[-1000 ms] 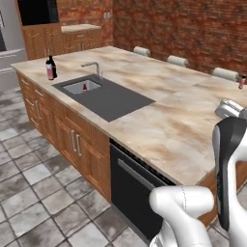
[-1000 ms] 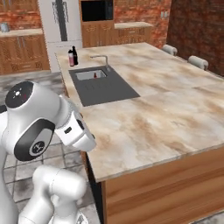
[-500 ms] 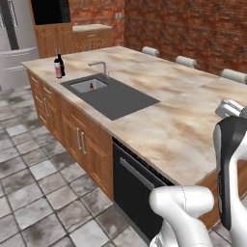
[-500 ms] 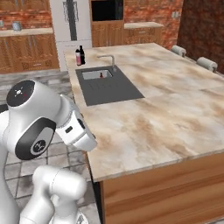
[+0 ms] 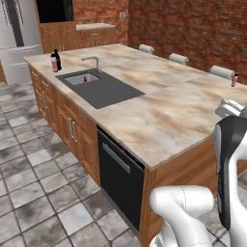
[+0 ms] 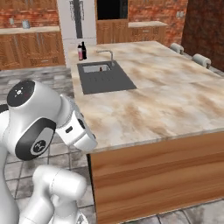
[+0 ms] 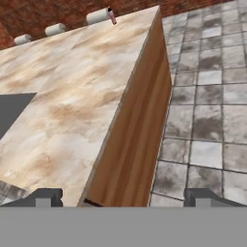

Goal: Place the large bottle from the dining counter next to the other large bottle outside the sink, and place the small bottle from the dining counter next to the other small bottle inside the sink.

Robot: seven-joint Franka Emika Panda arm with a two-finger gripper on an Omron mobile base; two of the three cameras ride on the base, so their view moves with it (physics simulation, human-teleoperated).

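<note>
The large bottle [image 5: 54, 62], pink with a dark cap, stands beside the other large bottle [image 5: 58, 58], slim and black, on the dining counter [image 5: 169, 111] just behind the sink [image 5: 77, 80]; both also show from the right as the large bottle [image 6: 80, 52] and the black one [image 6: 83, 50]. Inside the basin sits the other small bottle [image 5: 85, 79], a tiny reddish-brown one. The small bottle [image 5: 235, 79] stands at the counter's far edge, seen from the hand as the small bottle [image 7: 112, 17]. My gripper [image 7: 124, 197] is open and empty, hanging over the counter's end corner, far from every bottle.
White stools [image 5: 178, 58] line the counter's far side below a brick wall. A curved tap [image 5: 94, 60] rises behind the basin. A black dishwasher [image 5: 118, 176] sits in the counter's front. Grey floor tiles [image 7: 207, 96] spread beside the counter's wooden end panel [image 7: 135, 140].
The base has driven, so both base views have shifted: the sink and the bottles now lie farther off and the counter's near end corner has come into view. The gripper stays open.
</note>
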